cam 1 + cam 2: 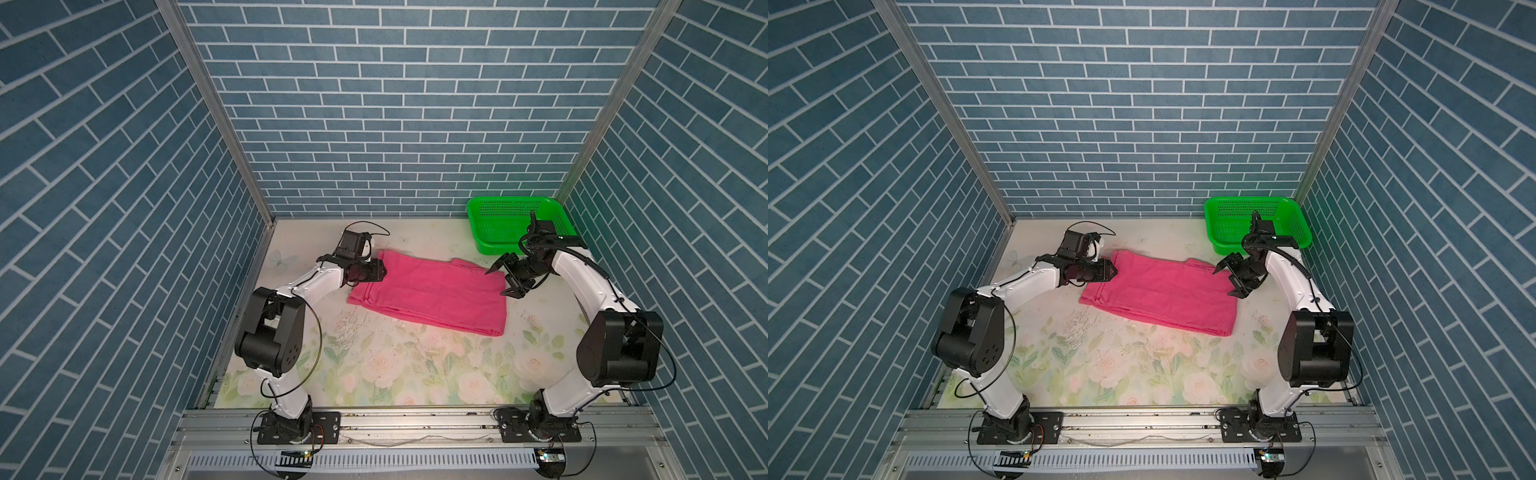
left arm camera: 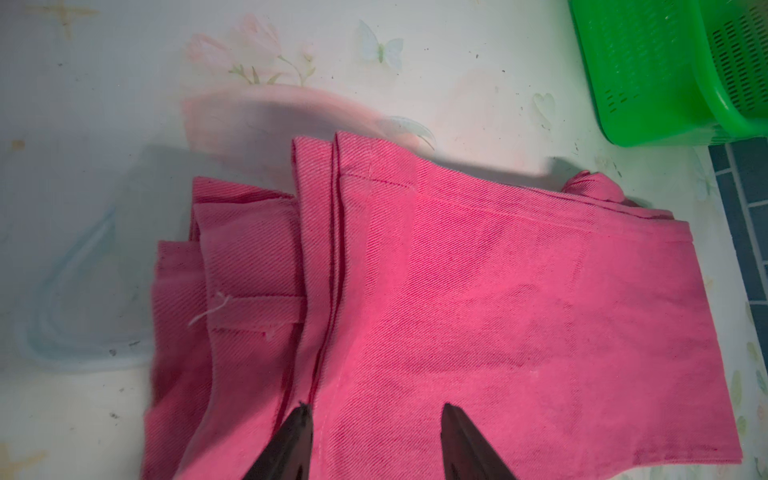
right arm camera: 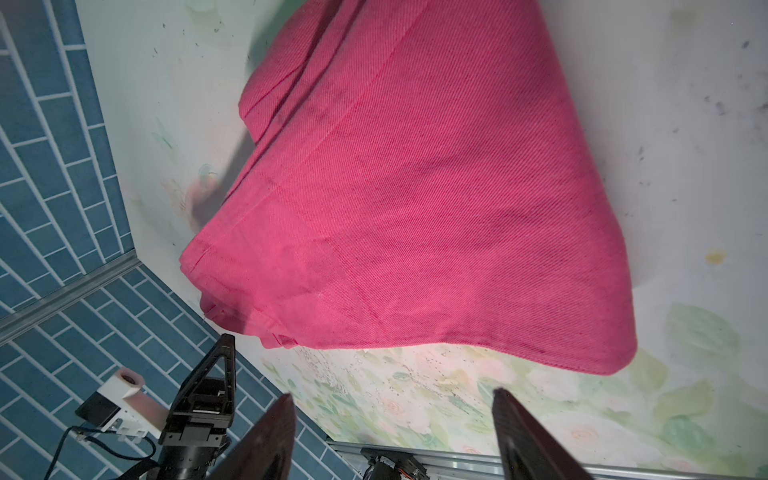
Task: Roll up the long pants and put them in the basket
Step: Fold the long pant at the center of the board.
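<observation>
In both top views the long pants [image 1: 432, 293] lie folded into a flat, layered oblong in the middle of the table [image 1: 374, 365], their long side running left to right and slanting a little nearer at the right end. The left gripper [image 1: 380, 272] sits at the pants' left short end. The right gripper [image 1: 498, 283] sits at the far corner of the right end, its claw spread wide and empty. The green basket [image 1: 511, 199] stands in the far right corner, apart from the cloth. The count is one pair of pants, one basket and two arms. In the left wrist view the left gripper [image 2: 376, 409] has its claw parted over the pants [image 2: 457, 291], right above the stacked hem edges, and pinches nothing that can be seen; the basket [image 2: 648, 83] shows beyond. In the right wrist view the right gripper [image 3: 392, 397] is open over bare table just short of the pants [image 3: 415, 187]. No roll has been started, so this looks like the approach to the first turn. The next move probably calls for catching every layer at one short end and curling it over evenly, with both claws level so that the roll does not skew.
</observation>
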